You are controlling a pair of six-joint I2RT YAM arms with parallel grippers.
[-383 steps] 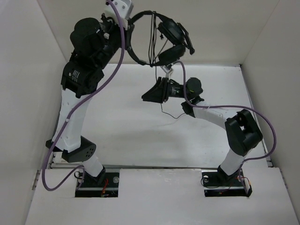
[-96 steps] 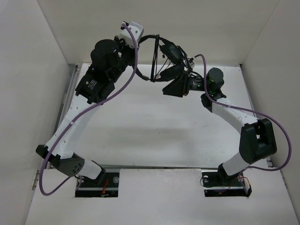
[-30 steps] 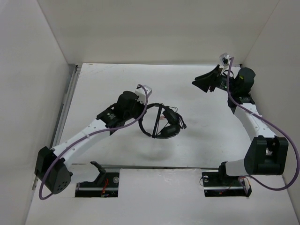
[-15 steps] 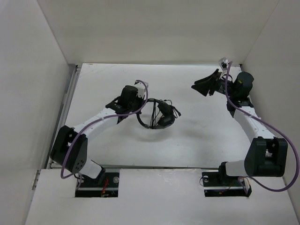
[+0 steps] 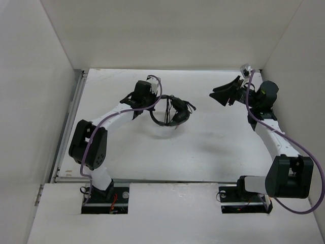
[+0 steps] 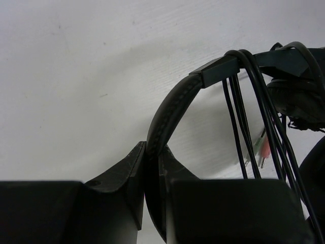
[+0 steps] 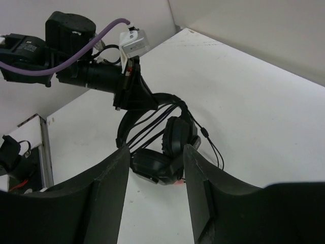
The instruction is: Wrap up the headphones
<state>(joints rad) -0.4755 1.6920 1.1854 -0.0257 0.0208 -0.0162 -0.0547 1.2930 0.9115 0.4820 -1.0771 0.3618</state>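
**A:** How far along was the wrapping?

**B:** Mostly done, I'd judge. The thin black cable [image 6: 238,101] hung in several loops over the padded headband [image 6: 170,109] of the black over-ear headphones [image 5: 171,113]. No long tail trailed across the white counter [image 5: 213,147].

**A:** What was left?

**B:** Probably setting them down and letting go. The plug end [image 6: 264,150] dangled loose beside the loops, so it might have needed tucking in.

**A:** Where were the headphones?

**B:** About midway between left and right, in the far half of the counter. The left pincer [image 6: 152,152] was clamped tight on the headband. The earcups [image 7: 175,137] hung low, and I couldn't tell whether they touched the surface.

**A:** And the other arm?

**B:** The right pincer [image 5: 218,96] was at the far right, well apart from the headphones. Its jaws stood partly spread with nothing between them.

**A:** Counts?

**B:** One pair of headphones with two earcups, one cable, and two arms. There seemed to be two plug tips, one pinkish and one greenish. The strands over the headband overlapped too much for an exact count.
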